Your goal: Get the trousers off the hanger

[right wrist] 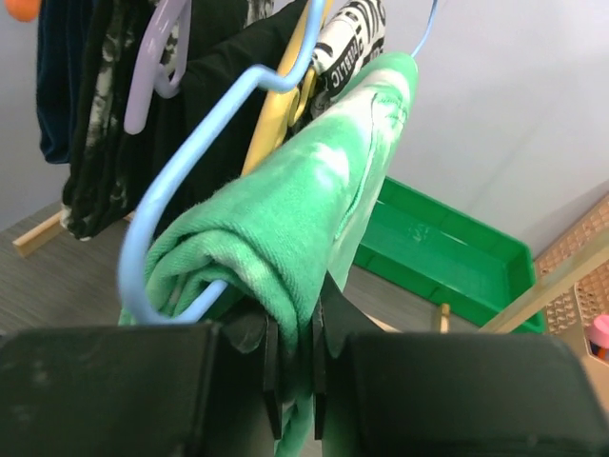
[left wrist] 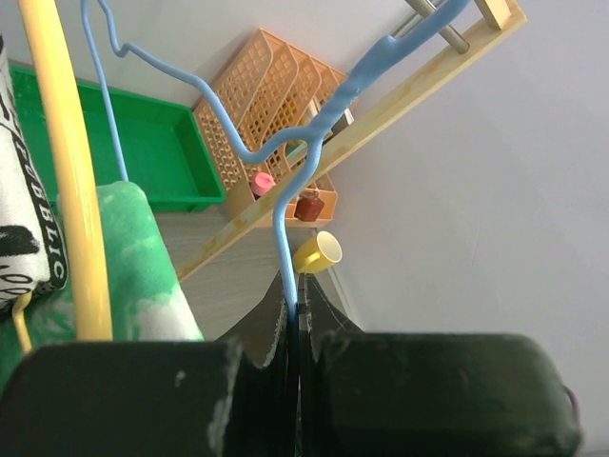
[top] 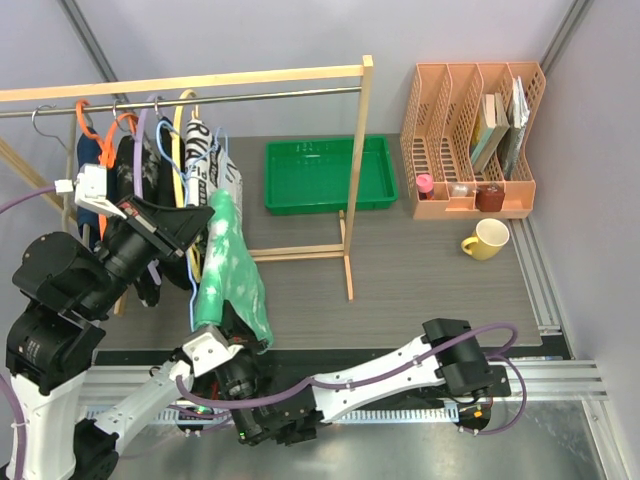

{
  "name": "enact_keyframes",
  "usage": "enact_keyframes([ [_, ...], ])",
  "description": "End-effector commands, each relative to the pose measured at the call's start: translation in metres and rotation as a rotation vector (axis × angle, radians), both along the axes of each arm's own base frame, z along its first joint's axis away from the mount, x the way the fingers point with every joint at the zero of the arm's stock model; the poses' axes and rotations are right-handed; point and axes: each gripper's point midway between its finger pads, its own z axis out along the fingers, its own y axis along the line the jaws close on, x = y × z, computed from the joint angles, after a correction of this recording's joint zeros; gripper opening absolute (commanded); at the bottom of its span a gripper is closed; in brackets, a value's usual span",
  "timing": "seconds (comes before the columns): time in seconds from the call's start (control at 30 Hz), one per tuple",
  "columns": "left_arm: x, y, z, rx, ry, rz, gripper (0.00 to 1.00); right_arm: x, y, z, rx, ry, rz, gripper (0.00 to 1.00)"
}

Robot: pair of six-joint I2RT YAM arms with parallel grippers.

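The green, white-mottled trousers [top: 232,270] hang folded over the bottom bar of the light blue wire hanger [right wrist: 181,162], in front of the rail. My left gripper [top: 200,216] is shut on the hanger's thin wire; the left wrist view shows the blue hanger [left wrist: 285,219] running down between the closed left gripper [left wrist: 296,328], with the trousers [left wrist: 143,257] at its left. My right gripper [top: 243,336] is at the trousers' lower end. In the right wrist view the right gripper [right wrist: 295,333] is shut on a fold of the trousers [right wrist: 314,190].
A wooden clothes rack [top: 355,170] carries several hangers with dark garments [top: 140,165] and a newspaper-print garment [top: 205,165] on a yellow hanger [left wrist: 67,171]. Behind it lies a green tray [top: 318,175]. An orange organiser [top: 470,140] and a yellow mug [top: 486,239] stand at the right.
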Motion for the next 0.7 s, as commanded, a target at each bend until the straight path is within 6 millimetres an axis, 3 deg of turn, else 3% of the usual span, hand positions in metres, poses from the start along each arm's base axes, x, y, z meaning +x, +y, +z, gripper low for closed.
enact_keyframes([
  [0.0, -0.005, -0.007, 0.026, -0.023, -0.112, -0.051, 0.01, 0.01, -0.031, 0.059, 0.148, 0.075, 0.034, 0.01],
  [0.03, -0.003, -0.007, 0.021, -0.009, -0.103, -0.047, 0.0, 0.011, -0.037, 0.068, 0.096, 0.074, 0.049, 0.01],
  [0.13, -0.001, -0.005, 0.015, 0.01, -0.091, -0.035, 0.01, 0.009, -0.042, 0.085, 0.152, 0.129, 0.109, 0.01],
  [0.5, 0.012, -0.008, 0.002, -0.005, -0.048, -0.012, 0.01, 0.01, -0.059, 0.122, 0.28, 0.18, 0.136, 0.01],
  [0.67, 0.018, -0.011, -0.008, -0.019, -0.022, -0.008, 0.0, 0.012, -0.066, 0.151, 0.342, 0.17, 0.134, 0.01],
])
